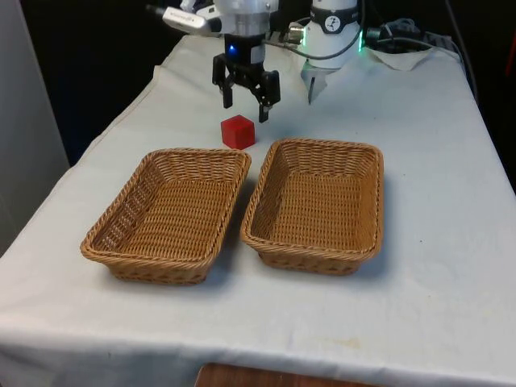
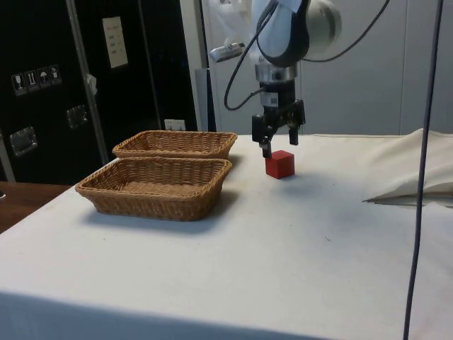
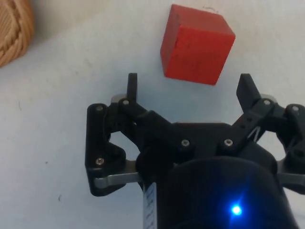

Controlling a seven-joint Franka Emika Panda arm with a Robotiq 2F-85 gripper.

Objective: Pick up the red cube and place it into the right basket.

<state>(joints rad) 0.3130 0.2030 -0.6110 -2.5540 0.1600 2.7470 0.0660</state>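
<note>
Spreading under everything, the white-clothed table [image 1: 435, 242]. Sitting side by side across the middle of the front view, the left basket [image 1: 169, 211] and the right basket [image 1: 316, 201], both bare inside. Hovering in the upper centre, the pincer [image 1: 245, 103], jaws apart, gripping nothing. Resting on the cloth just below it, behind the gap between the baskets, the red cube [image 1: 238, 131]. Judging the approach step underway: needing a descent to straddle the cube, then closing. Lacking any long axis, being a cube; sitting slightly turned against the finger line.
</note>
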